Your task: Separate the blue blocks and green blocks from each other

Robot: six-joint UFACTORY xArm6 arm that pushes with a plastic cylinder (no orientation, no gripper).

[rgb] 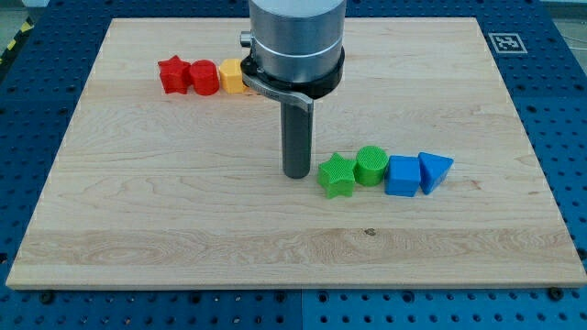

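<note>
Blocks sit in two groups on your wooden surface (138, 220). Near the middle, slightly toward the right edge, you have a row of four: a green star (337, 175), a green cylinder (371, 166), a blue cube (402, 176) and a blue triangular block (435, 170), running from the view's left to the view's right. Each one touches or sits just beside its neighbour, so the green cylinder and the blue cube meet in the middle of the row and the two colours are not yet apart.

Your end effector is a straight dark rod under a grey cylindrical housing (295, 41); it has no jaws, so nothing on it spreads, presses together or pinches. My tip (296, 174) rests on the surface just to the left of the green star, very close to it; you cannot tell from this angle whether it actually touches the star. It stands well apart from both blue blocks.

Toward the top-left corner you see a second row: a red star (171, 74), a red cylinder (204, 77) with a round outline, and a yellow block (233, 76), all touching in line. The housing hides part of the yellow block's right side, so its shape is unclear.

A black-and-white marker (505, 42) sits at the top-right corner, just off the surface.
</note>
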